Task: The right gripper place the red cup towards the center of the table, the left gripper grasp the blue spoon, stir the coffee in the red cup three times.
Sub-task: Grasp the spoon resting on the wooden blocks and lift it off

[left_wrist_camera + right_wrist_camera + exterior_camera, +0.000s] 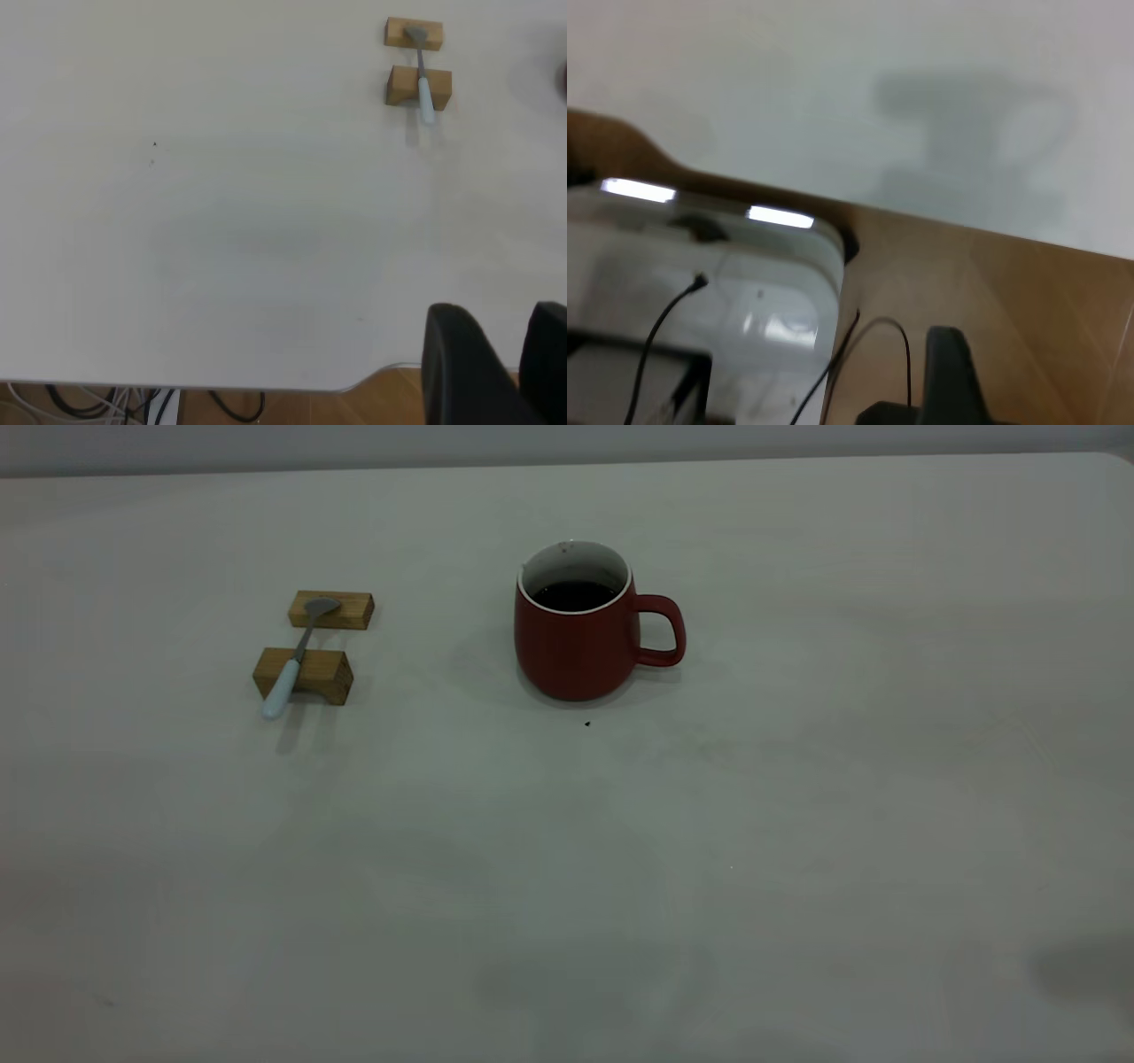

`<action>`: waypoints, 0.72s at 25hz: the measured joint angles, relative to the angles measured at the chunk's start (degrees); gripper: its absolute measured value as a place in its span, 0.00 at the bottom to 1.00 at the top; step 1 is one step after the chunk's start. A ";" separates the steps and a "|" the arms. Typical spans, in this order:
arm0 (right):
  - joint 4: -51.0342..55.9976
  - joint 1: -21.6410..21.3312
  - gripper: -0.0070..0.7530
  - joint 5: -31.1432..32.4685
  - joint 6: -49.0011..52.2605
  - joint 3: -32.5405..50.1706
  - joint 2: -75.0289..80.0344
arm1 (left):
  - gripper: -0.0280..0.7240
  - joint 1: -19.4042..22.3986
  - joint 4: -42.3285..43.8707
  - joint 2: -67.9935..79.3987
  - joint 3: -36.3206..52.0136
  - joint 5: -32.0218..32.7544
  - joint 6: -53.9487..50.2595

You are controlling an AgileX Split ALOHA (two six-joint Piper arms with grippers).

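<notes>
Red cup (576,633) with coffee (574,595) sits near the table (797,824) center, handle at 3 o'clock. At the cup's 9 o'clock, well apart, the blue spoon (297,657) bridges two wooden blocks (304,675), handle overhanging so fingers can likely get under it. Left gripper (507,354) hangs at the table's edge, jaws parted, empty; right gripper (950,376) is off the table, jaws open.
</notes>
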 joint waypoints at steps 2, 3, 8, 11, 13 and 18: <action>-0.64 -0.48 0.74 -0.23 0.74 2.12 -5.63 | 0.35 0.00 0.00 0.00 0.00 0.00 0.00; -0.65 -0.54 0.74 -0.28 1.19 3.11 -7.88 | 0.35 0.00 0.00 0.00 0.00 0.00 0.00; -0.93 -0.66 0.74 -1.40 5.53 9.35 -18.92 | 0.35 0.00 0.00 0.00 0.00 0.00 0.00; -1.72 -0.66 0.74 -1.47 7.59 9.78 -24.56 | 0.35 0.00 0.00 0.00 0.00 0.00 0.00; -2.40 -0.66 0.74 -1.47 8.75 9.78 -28.33 | 0.35 0.00 0.00 0.00 0.00 0.00 0.00; -3.10 -0.66 0.74 -1.43 8.75 9.78 -36.74 | 0.35 0.00 0.02 0.00 0.00 0.00 0.00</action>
